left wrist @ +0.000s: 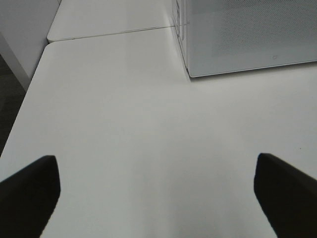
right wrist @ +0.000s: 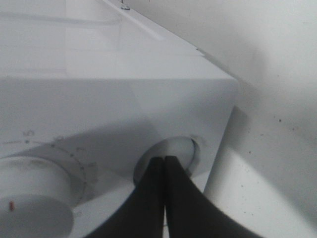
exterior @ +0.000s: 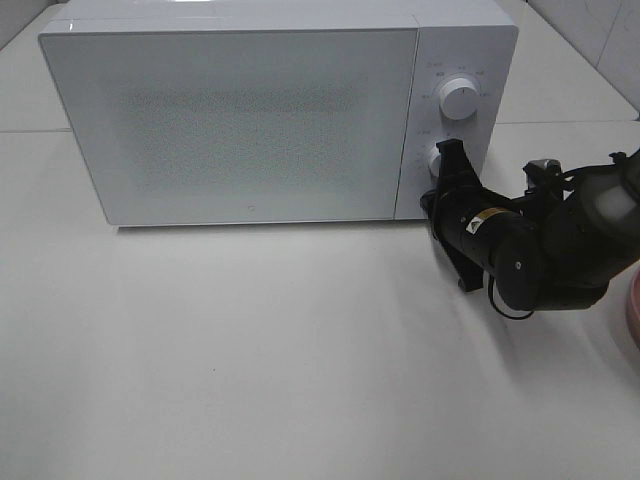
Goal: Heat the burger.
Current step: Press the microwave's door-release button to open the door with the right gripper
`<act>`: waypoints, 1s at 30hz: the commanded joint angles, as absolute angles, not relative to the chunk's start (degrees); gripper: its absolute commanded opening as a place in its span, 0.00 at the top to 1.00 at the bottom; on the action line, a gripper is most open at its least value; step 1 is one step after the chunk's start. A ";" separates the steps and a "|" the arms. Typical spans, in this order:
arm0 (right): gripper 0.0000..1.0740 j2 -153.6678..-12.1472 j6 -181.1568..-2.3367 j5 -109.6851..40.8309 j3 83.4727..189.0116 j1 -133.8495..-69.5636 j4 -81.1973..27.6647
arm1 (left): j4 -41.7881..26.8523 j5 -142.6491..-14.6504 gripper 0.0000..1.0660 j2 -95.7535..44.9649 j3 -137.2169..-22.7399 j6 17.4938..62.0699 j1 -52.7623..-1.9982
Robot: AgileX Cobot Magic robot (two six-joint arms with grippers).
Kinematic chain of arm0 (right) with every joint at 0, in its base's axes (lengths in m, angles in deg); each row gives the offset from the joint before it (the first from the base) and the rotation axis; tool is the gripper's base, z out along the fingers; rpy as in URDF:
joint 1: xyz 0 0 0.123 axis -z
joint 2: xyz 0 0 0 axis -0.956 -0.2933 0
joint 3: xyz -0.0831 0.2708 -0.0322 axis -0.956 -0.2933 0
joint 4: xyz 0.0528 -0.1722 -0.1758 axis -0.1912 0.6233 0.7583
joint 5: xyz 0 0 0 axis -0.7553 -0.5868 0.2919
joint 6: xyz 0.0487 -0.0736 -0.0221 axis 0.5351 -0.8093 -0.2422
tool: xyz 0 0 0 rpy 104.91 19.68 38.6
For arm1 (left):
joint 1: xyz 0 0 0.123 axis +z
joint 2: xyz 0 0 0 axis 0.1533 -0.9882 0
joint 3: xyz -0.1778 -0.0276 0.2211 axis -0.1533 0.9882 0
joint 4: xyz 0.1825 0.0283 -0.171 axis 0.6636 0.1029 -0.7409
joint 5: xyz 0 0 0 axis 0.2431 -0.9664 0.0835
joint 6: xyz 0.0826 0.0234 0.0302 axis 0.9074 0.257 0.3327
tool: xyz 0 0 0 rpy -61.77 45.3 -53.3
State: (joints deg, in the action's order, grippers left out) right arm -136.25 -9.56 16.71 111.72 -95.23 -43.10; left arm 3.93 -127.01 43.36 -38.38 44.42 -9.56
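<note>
Two black fingers (left wrist: 29,193) wide apart above the white table (left wrist: 138,124), white microwave (left wrist: 247,34) corner beyond.

White microwave (exterior: 250,110) upper centre, door shut, upper dial (exterior: 460,100), lower dial (exterior: 435,160) at its right, pink plate (exterior: 634,310) far right, white table (exterior: 250,350).

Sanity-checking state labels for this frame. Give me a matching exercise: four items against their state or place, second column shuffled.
Column 1
1. left gripper
2. right gripper
3. microwave door
4. pink plate

Column 2
A. closed, facing the high camera
B. shut, tips at the lower knob
C. cut off at the right edge of the high view
D. open, over the table

Pairs: 1-D, 2-B, 3-A, 4-C
</note>
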 commanded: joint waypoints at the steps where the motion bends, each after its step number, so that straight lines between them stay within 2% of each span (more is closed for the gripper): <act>1: 1.00 -135.62 -9.44 22.10 113.72 -95.00 -42.64 | 3.82 -126.84 0.05 44.28 -38.27 44.19 -9.91; 30: 1.00 -136.65 -10.82 23.13 121.00 -94.26 -44.47 | 3.82 -126.84 0.05 44.28 -38.27 44.19 -9.91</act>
